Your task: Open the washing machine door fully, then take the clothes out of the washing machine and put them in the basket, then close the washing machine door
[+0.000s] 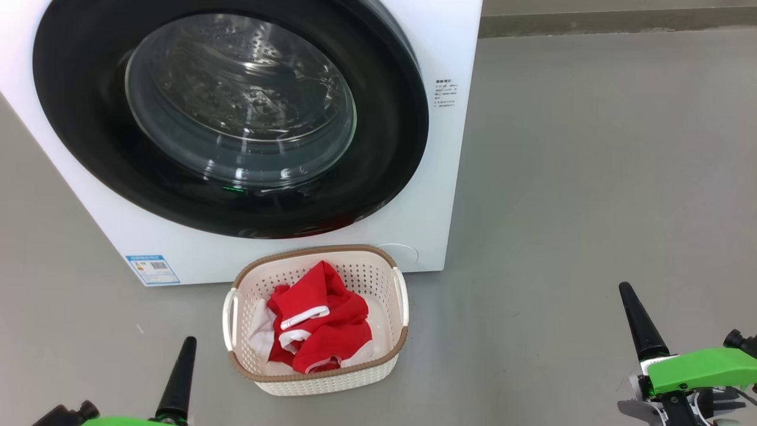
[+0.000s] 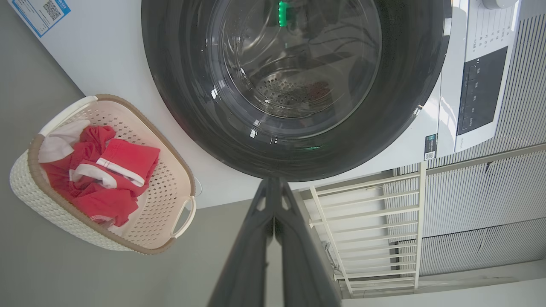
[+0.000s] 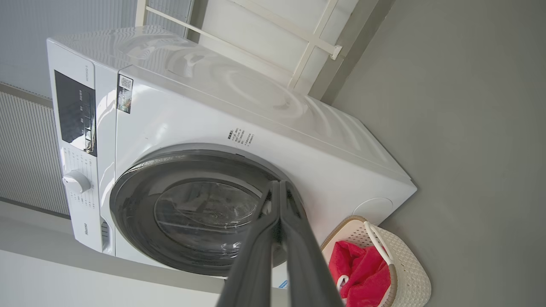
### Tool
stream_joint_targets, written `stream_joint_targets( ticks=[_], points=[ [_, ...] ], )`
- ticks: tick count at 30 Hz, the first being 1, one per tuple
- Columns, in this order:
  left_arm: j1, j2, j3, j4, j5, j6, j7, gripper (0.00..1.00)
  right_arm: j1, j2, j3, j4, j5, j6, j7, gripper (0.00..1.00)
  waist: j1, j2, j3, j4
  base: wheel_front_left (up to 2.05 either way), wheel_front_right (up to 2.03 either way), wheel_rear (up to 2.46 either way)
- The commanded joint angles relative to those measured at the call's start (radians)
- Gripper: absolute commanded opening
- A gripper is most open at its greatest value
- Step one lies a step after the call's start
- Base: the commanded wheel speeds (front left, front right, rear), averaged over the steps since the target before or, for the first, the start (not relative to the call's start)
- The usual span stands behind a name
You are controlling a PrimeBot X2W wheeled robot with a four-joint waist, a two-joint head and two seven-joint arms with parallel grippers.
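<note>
The white washing machine (image 1: 449, 148) stands ahead, and its round black-rimmed door (image 1: 77, 118) lies flat against its front, the steel drum showing through the glass. On the floor before it sits the cream basket (image 1: 319, 384) holding the red clothes (image 1: 322, 322) with white trim. My left gripper (image 1: 188, 342) is shut and empty at the lower left, short of the basket. My right gripper (image 1: 624, 289) is shut and empty at the lower right, well clear of the basket. The left wrist view has the door (image 2: 179, 106), basket (image 2: 25, 179) and clothes (image 2: 123, 162); the right wrist view has the door (image 3: 132, 200) and basket (image 3: 409, 273).
Grey floor (image 1: 591, 177) spreads wide to the right of the machine. A white metal rack (image 2: 367, 221) and a ribbed wall stand behind the machine. The control panel (image 3: 74, 111) with a knob runs along the machine's top front.
</note>
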Motion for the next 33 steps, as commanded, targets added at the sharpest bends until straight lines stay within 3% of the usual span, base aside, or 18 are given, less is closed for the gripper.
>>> stream_joint_targets(
  ticks=[1, 26, 33],
  points=[
    [-0.047, 0.007, 0.033, -0.017, -0.026, -0.015, 0.009, 0.00, -0.049, -0.015, 0.012, -0.024, 0.028, 0.000, 0.007, 0.00, -0.0001, 0.0000, 0.000, 0.001, 0.00, 0.00, 0.00],
    [-0.078, 0.005, 0.060, 0.018, -0.275, -0.040, 0.078, 0.00, -0.063, -0.019, 0.001, -0.016, 0.303, -0.001, 0.079, 0.00, -0.0001, 0.0000, 0.000, 0.010, 0.00, 0.00, 0.00],
    [-0.078, 0.005, 0.060, 0.018, -0.278, -0.041, 0.078, 0.00, -0.063, -0.019, 0.000, -0.016, 0.306, -0.001, 0.080, 0.00, -0.0001, 0.0000, 0.000, 0.010, 0.00, 0.00, 0.00]
  ],
)
